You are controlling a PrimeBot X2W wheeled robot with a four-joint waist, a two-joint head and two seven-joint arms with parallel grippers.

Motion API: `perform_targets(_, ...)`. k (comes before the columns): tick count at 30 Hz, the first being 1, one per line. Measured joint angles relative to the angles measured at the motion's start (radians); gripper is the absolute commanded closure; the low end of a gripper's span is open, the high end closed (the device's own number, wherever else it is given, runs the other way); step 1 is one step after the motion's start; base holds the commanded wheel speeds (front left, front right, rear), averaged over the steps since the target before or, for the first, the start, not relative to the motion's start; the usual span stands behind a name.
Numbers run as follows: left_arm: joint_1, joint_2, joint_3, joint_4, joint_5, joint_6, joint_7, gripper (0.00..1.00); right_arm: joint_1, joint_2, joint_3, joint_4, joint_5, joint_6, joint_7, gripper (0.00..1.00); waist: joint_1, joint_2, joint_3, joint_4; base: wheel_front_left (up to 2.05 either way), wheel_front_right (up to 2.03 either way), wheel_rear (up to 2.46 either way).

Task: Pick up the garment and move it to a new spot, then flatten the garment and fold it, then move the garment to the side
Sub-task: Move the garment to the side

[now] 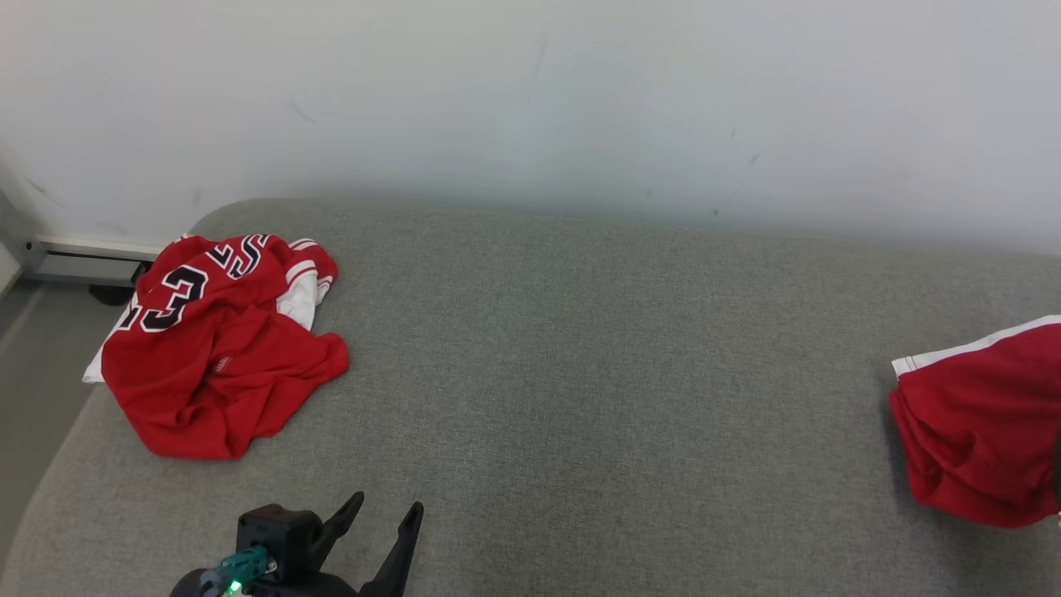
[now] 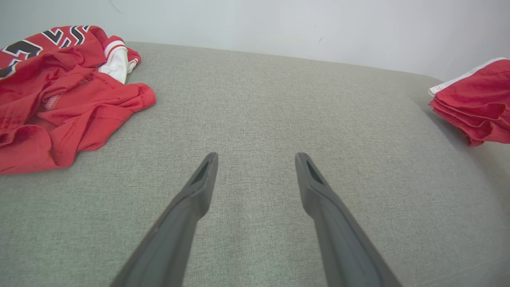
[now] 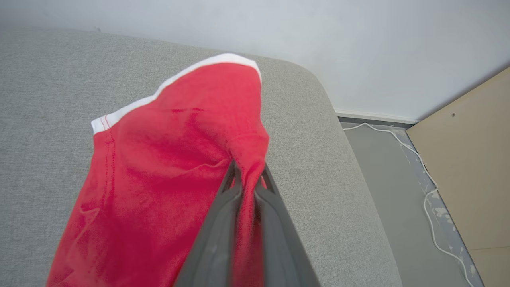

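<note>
Garment point(image 3: 159, 171) (red, white trim) tight inside the right claw's point(image 3: 248, 171) narrow grip

Even, bright light; soft shadows; wrist views warped w/ wide-angle.

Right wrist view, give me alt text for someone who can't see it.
The right end effector is shut on a fold of a red garment with white trim, with a grey cushioned surface beneath it. To the right, a white cable trails across the floor.
</note>
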Motion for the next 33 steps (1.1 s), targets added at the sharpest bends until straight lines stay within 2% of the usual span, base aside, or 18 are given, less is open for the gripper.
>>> perform_targets(12, -0.004, 0.007, 0.000, -0.008, 0.004, 0.000, 0.003, 0.00, -0.001, -0.017, -0.017, 0.065, 0.001, 0.000, -0.040, 1.00, 0.0000, 0.0000, 0.036, 0.004, 0.00, 0.00, 0.00)
perform_targets(13, -0.005, 0.008, 0.001, -0.008, 0.004, 0.000, 0.007, 0.00, -0.001, -0.017, -0.020, 0.069, 0.001, 0.000, -0.045, 0.78, 0.0001, 0.0000, 0.037, 0.003, 0.00, 0.00, 0.00)
perform_targets(14, -0.006, 0.008, -0.001, -0.008, 0.005, -0.001, 0.010, 0.00, -0.001, -0.017, -0.022, 0.081, -0.009, -0.004, -0.055, 0.00, 0.0000, 0.0000, 0.038, 0.002, 0.00, 0.00, 0.00)
perform_targets(20, -0.012, 0.008, -0.003, -0.007, 0.005, -0.001, 0.011, 0.00, -0.005, -0.035, -0.030, 0.086, -0.058, -0.009, -0.112, 0.00, 0.0000, 0.0000, 0.036, -0.002, 0.00, 0.00, 0.00)
perform_targets(25, -0.018, 0.008, -0.003, -0.006, 0.005, -0.001, 0.011, 0.00, -0.021, -0.036, -0.036, 0.055, -0.054, -0.009, -0.191, 0.00, 0.0000, 0.0000, 0.026, -0.007, 0.00, 0.00, 0.00)
perform_targets(33, -0.018, 0.014, 0.023, -0.002, 0.006, 0.000, -0.009, 0.00, -0.026, 0.068, -0.041, 0.012, 0.052, 0.077, -0.283, 0.00, 0.0000, 0.0000, 0.002, -0.017, 0.00, 0.00, 0.00)
